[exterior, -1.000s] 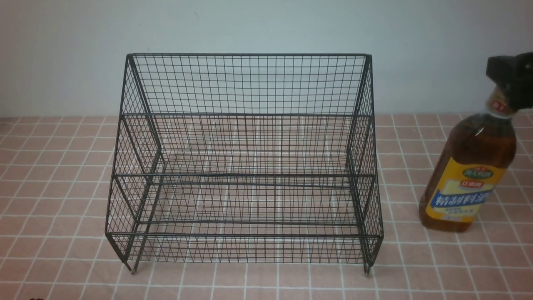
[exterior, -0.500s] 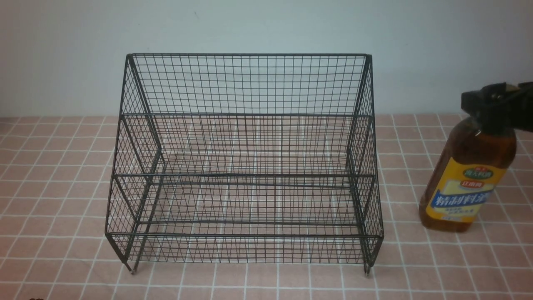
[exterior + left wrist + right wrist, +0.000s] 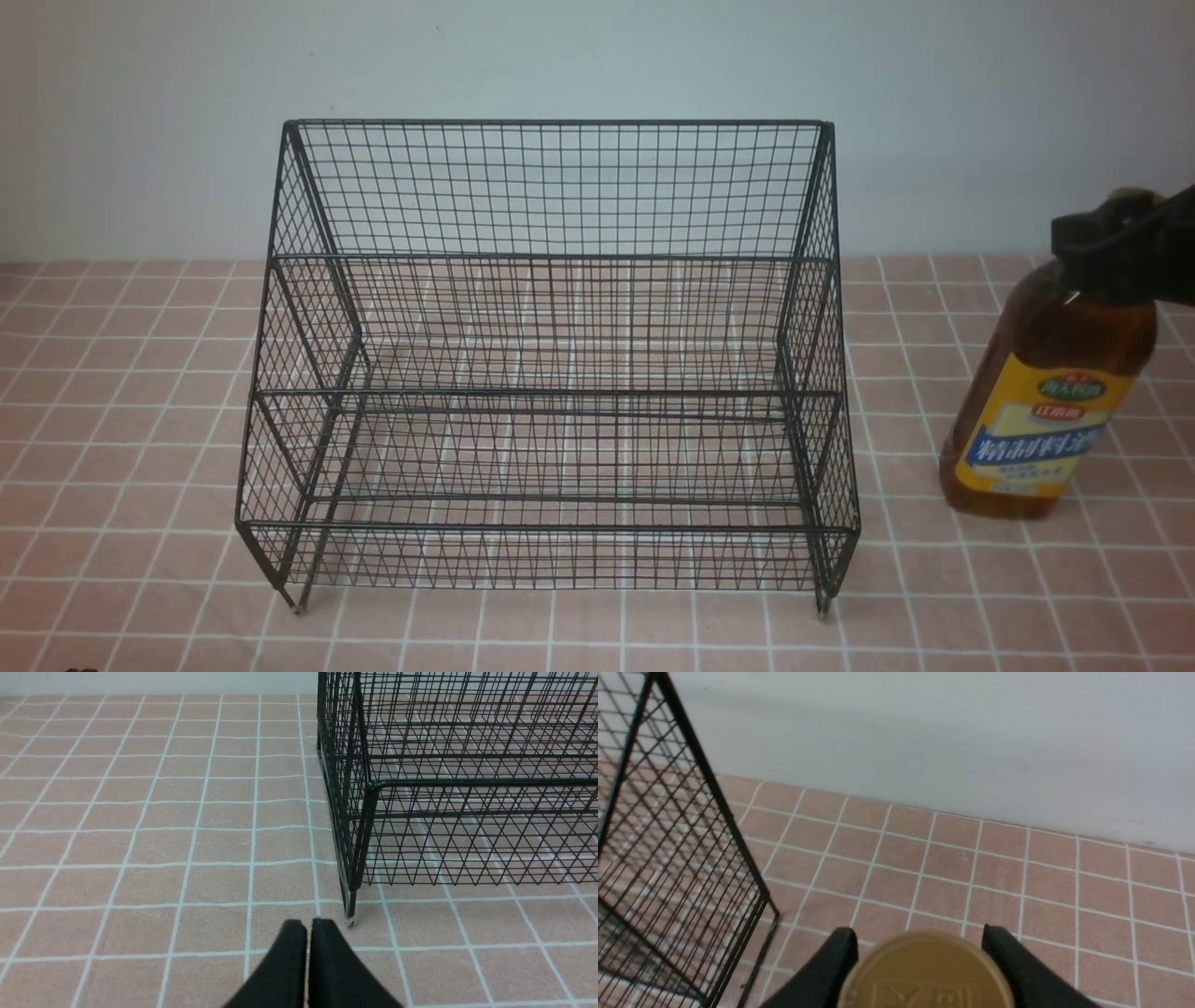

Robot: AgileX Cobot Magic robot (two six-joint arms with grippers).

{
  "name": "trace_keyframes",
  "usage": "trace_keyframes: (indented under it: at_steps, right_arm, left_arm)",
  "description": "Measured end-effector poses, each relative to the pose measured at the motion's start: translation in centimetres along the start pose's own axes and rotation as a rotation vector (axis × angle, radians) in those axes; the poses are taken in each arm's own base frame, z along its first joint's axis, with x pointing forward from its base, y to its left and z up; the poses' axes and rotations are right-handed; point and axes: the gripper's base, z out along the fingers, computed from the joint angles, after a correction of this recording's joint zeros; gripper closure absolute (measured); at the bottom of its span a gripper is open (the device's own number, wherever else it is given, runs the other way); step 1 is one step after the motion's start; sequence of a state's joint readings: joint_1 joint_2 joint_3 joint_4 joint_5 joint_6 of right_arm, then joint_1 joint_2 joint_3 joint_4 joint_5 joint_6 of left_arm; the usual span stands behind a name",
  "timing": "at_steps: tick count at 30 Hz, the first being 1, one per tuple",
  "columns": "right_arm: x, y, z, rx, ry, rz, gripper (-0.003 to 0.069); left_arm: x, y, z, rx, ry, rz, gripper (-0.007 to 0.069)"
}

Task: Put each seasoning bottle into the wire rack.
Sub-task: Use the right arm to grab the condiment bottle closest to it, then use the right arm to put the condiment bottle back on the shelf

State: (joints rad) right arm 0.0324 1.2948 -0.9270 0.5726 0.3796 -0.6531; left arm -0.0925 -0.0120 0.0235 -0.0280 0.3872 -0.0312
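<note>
Bottle [image 3: 1046, 411] seems heavy, slick; I take its neck. Right fingers [image 3: 824, 970] flank it, contact unclear. Left fingers [image 3: 289, 961] closed, empty.

Left end effector [image 3: 307, 926]: two matte black fingers [image 3: 285, 970], broad at the base, tapering to rounded tips.
Right end effector [image 3: 919, 938]: same matte black wedges; a dark blocky shape in the front view.

On the seasoning bottle [image 3: 1046, 327] at the right, I read white characters 精制料酒 across the blue band [image 3: 1027, 446] of its yellow label [image 3: 1013, 403]. The print in the green oval [image 3: 1072, 386] and red tag [image 3: 1055, 412] above is too small for me to read. The embossed mark on the cap [image 3: 927, 970] is cut off.
</note>
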Motion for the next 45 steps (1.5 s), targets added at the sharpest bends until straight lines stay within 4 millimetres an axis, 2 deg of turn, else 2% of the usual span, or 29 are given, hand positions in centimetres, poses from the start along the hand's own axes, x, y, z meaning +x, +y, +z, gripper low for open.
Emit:
trace_keyframes:
  at_steps: [1, 2, 3, 6, 7, 14, 17, 23, 25, 27, 30, 32, 39, 40, 41, 45]
  right_arm:
    - [-0.2, 0.0, -0.2, -0.005, 0.000, -0.007, 0.0344]
    - [-1.6, 0.2, -1.1, -0.023, -0.021, -0.035, 0.0344]
    - [-1.9, 0.3, -1.4, -0.026, -0.028, -0.040, 0.0344]
    - [-4.6, 0.5, -3.6, -0.042, -0.102, -0.063, 0.0344]
    - [-6.9, 0.6, -5.6, -0.043, -0.180, -0.073, 0.0344]
    - [-13.7, 1.5, -12.0, -0.103, -0.400, -0.077, 0.0344]
    - [-16.0, 2.1, -14.7, -0.164, -0.504, -0.038, 0.0344]
    - [-18.7, 3.1, -18.4, -0.294, -0.670, 0.061, 0.0344]
    - [-19.2, 3.3, -18.4, -0.334, -0.684, 0.085, 0.0344]
    - [-19.4, 3.5, -17.6, -0.372, -0.668, 0.101, 0.0344]
    - [-19.5, 4.5, -14.9, -0.436, -0.609, 0.105, 0.0342]
    - [-19.4, 5.8, -12.7, -0.476, -0.563, 0.074, 0.0343]
    - [-19.2, 11.1, -7.8, -0.532, -0.533, 0.007, 0.0343]
    - [-19.1, 11.3, -7.7, -0.536, -0.530, 0.005, 0.0343]
    - [-19.2, 12.1, -6.7, -0.524, -0.543, 0.019, 0.0343]
    - [-19.0, 13.0, -4.2, -0.483, -0.551, 0.038, 0.0343]
  left_arm:
    - [0.0, 0.0, 0.0, 0.000, 0.000, 0.000, 0.0631]
    - [0.0, 0.0, 0.0, 0.000, 0.000, 0.000, 0.0631]
    - [0.0, 0.0, 0.0, 0.000, 0.000, 0.000, 0.0631]
    - [0.0, 0.0, 0.0, 0.000, 0.000, 0.000, 0.0631]
    - [0.0, 0.0, 0.0, 0.000, 0.000, 0.000, 0.0631]
    - [0.0, 0.0, 0.0, 0.000, 0.000, 0.000, 0.0631]
    - [0.0, 0.0, 0.0, 0.000, 0.000, 0.000, 0.0631]
    - [0.0, 0.0, 0.0, 0.000, 0.000, 0.000, 0.0631]
    - [0.0, 0.0, 0.0, 0.000, 0.000, 0.000, 0.0631]
    - [0.0, 0.0, 0.0, 0.000, 0.000, 0.000, 0.0631]
    - [0.0, 0.0, 0.0, 0.000, 0.000, 0.000, 0.0631]
    - [0.0, 0.0, 0.0, 0.000, 0.000, 0.000, 0.0631]
    - [0.0, 0.0, 0.0, 0.000, 0.000, 0.000, 0.0631]
    - [0.0, 0.0, 0.0, 0.000, 0.000, 0.000, 0.0631]
    - [0.0, 0.0, 0.0, 0.000, 0.000, 0.000, 0.0631]
    - [0.0, 0.0, 0.0, 0.000, 0.000, 0.000, 0.0631]
